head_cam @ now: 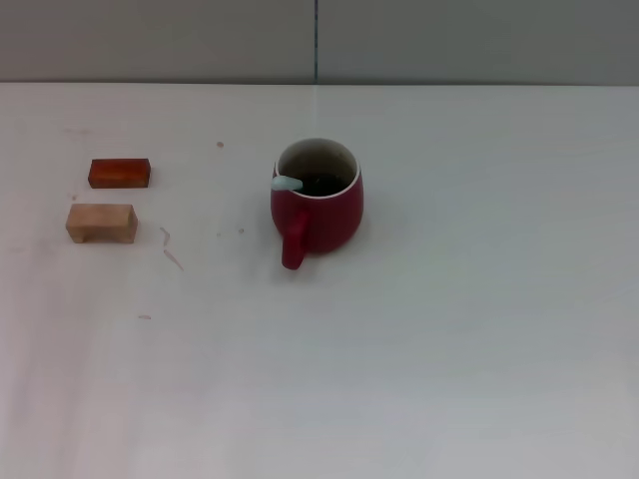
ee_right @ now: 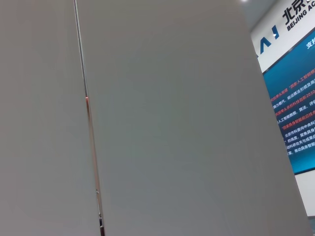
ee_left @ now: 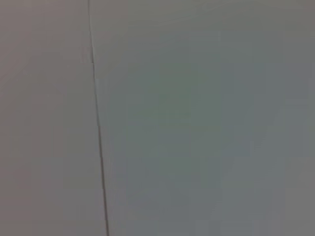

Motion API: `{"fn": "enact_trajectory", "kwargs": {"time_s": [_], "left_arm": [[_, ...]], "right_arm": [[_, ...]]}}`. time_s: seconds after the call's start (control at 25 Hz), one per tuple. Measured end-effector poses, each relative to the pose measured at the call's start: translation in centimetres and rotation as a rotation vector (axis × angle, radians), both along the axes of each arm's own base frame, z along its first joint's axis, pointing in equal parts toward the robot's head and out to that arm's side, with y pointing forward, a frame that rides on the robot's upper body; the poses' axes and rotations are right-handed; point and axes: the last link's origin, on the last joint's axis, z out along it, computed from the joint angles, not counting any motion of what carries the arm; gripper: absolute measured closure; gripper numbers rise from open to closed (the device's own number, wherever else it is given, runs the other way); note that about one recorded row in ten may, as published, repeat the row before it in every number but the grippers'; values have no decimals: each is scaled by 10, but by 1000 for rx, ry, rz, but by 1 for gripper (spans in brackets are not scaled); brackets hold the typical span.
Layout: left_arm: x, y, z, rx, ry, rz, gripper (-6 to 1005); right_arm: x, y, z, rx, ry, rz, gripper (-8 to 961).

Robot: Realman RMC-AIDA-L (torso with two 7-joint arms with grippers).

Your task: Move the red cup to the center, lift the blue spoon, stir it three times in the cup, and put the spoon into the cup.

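So the red cup is sitting upright around the middle of the white bench, handle pointing toward the robot. The blue spoon is inside it, with the pale handle end poking up and resting on the rim on the robot's left side. Way off to the left there's an orange-red block with a pale wooden block just in front of it. Neither arm shows up anywhere, and both wrist cams only see grey wall panels, plus a blue and white sign in the right one, so I can't tell what either set of fingers is doing.
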Motion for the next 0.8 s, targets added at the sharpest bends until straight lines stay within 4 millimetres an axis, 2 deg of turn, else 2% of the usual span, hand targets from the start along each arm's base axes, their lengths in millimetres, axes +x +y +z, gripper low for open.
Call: {"fn": "enact_trajectory", "kwargs": {"time_s": [0.12, 0.28, 0.56, 0.8], "left_arm": [[-61, -9, -31, -92, -24, 135, 164], [-97, -18, -47, -148, -42, 210, 164], [-120, -27, -53, -169, -42, 249, 164], [-121, -28, -52, -162, -48, 254, 164]], "right_arm": [[-1, 0, 0, 0, -2, 6, 144], [-2, 0, 0, 3, -5, 12, 144], [-3, 2, 0, 3, -12, 13, 144], [-2, 2, 2, 8, -14, 8, 144]]}}
